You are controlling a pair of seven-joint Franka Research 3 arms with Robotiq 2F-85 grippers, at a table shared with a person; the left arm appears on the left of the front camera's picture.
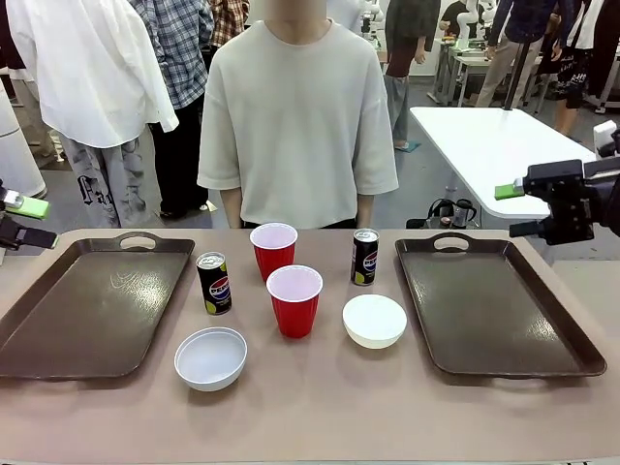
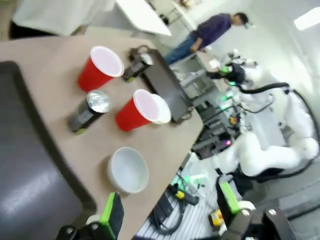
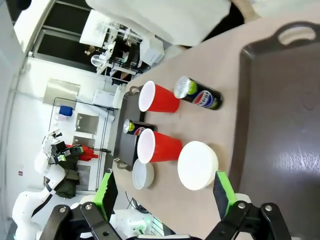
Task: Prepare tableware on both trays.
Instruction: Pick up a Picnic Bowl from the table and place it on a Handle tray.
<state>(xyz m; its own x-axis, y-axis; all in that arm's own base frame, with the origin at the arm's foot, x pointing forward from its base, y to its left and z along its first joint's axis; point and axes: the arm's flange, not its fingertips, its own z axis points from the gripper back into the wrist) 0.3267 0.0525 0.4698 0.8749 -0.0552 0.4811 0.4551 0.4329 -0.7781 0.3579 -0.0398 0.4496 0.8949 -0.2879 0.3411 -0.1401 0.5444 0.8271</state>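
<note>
Between two trays (image 1: 87, 310) (image 1: 494, 310), two red cups (image 1: 274, 250) (image 1: 294, 300), two white bowls (image 1: 210, 358) (image 1: 374, 321), two black cans (image 1: 214, 283) (image 1: 364, 257) (all upright), both end effectors (image 1: 34, 221) (image 1: 515, 210) released.

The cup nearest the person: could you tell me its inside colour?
The cup is white inside; front view shows it best.

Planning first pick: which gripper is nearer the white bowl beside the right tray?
Right. The right gripper is by the right tray's far outer corner, with the white bowl at that tray's inner side; the left gripper is off the left tray's far outer corner.
</note>
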